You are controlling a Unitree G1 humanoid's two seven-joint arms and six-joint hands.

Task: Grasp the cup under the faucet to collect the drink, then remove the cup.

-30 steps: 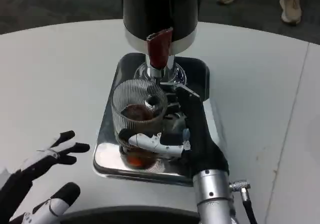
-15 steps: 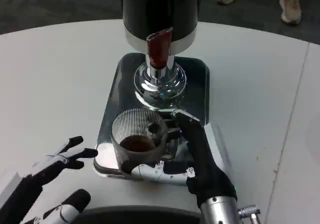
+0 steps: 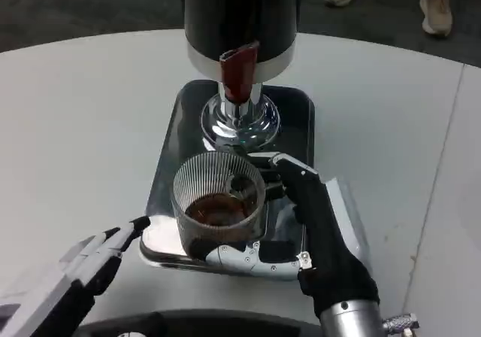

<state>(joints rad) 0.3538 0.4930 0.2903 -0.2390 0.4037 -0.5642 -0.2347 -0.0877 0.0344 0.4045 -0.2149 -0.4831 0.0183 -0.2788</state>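
Your right hand point(image 3: 301, 224) gripped the ribbed glass cup point(image 3: 218, 205) of dark drink over the steel tray point(image 3: 169, 168), near the dispenser's faucet point(image 3: 239, 74), while your left hand point(image 3: 90, 265) lay open beside that tray.

A white table point(image 3: 90, 111) carries a shiny metal tray point(image 3: 169, 164).

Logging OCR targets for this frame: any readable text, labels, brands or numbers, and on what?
None readable. The dispenser, its red tap handle, the ribbed cup held by the right hand, the metal tray and the left hand show no legible markings.
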